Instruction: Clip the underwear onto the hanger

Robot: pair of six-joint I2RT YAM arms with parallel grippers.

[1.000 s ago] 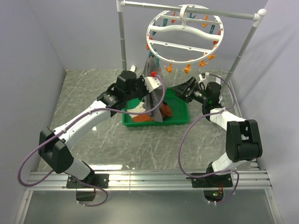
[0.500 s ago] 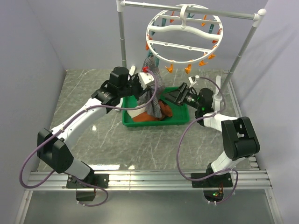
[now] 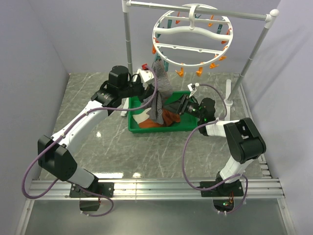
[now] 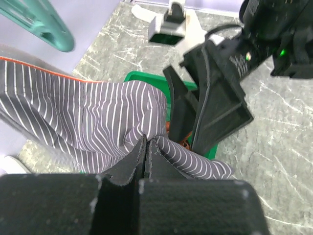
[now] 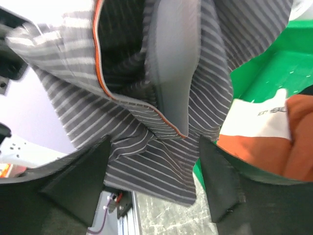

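Note:
The underwear (image 3: 157,100) is grey striped cloth hanging over the green tray, just under the hanger's near left rim. My left gripper (image 3: 152,79) is shut on its upper part; in the left wrist view the jaws (image 4: 145,147) pinch a fold of the striped cloth (image 4: 88,117). My right gripper (image 3: 176,105) is open at the cloth's lower edge. In the right wrist view the underwear (image 5: 161,156) hangs between its spread fingers (image 5: 78,181), untouched. The hanger (image 3: 193,36), a white ring with orange and teal clothespins, hangs from the rack bar.
A green tray (image 3: 188,128) holds an orange-rust garment (image 3: 168,117) and a white cloth (image 3: 142,117). The white tube rack frame (image 3: 128,39) stands behind it, with a post at the right (image 3: 249,61). A teal clothespin (image 4: 36,22) is close to my left gripper.
My left gripper has held the underwear in nearly the same place. My right gripper has moved left, up to the hanging cloth's lower part.

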